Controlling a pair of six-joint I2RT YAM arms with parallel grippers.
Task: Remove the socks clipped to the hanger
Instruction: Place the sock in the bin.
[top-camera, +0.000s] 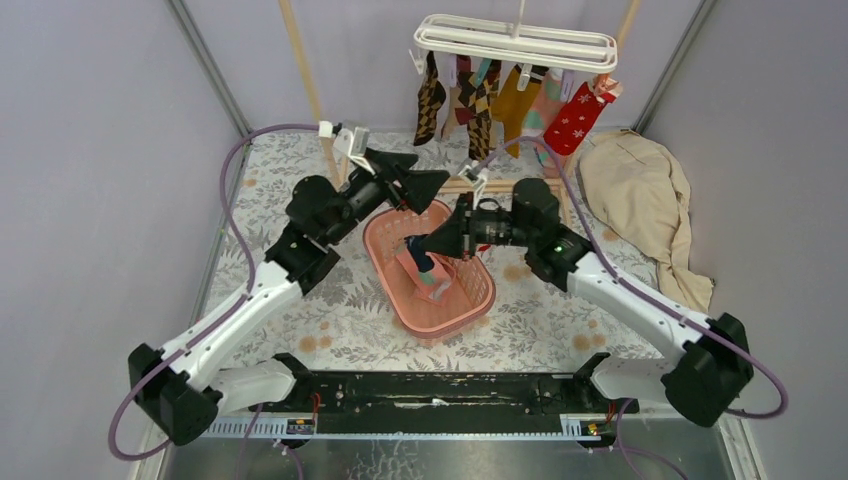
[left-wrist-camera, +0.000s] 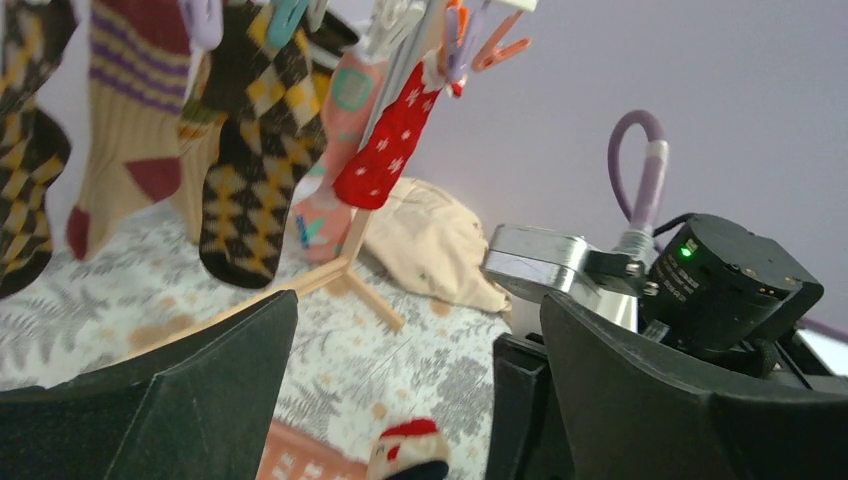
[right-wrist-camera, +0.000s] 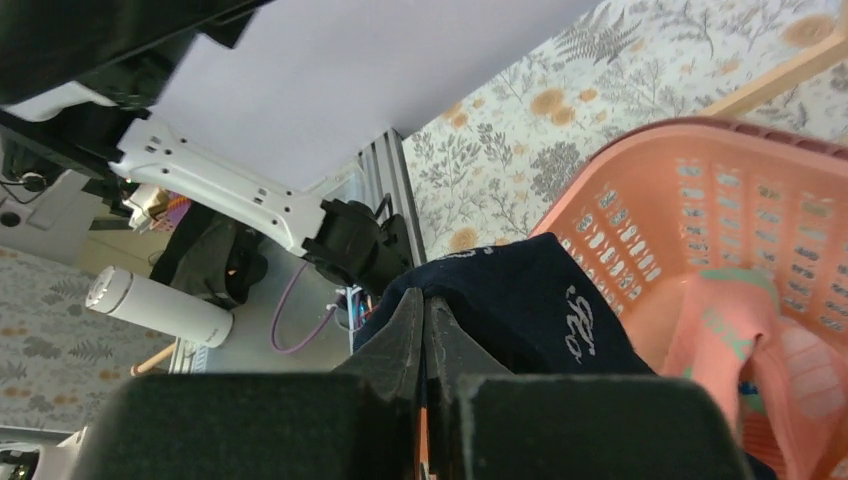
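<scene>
top external view: left end effector (top-camera: 425, 180) spread wide above the pink plastic basket's (top-camera: 480, 298) far rim; right end effector (top-camera: 432, 244) pressed together, pinching a navy sock (top-camera: 424, 262) over it. assorted patterned socks (top-camera: 478, 100) hang clipped on the white plastic hanger (top-camera: 515, 40).

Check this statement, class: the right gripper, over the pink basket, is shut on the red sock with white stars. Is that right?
Not quite. The right gripper is shut over the pink basket, but on a navy sock, as the right wrist view shows. The red sock with white stars hangs clipped to the hanger, as the top external view shows.
</scene>
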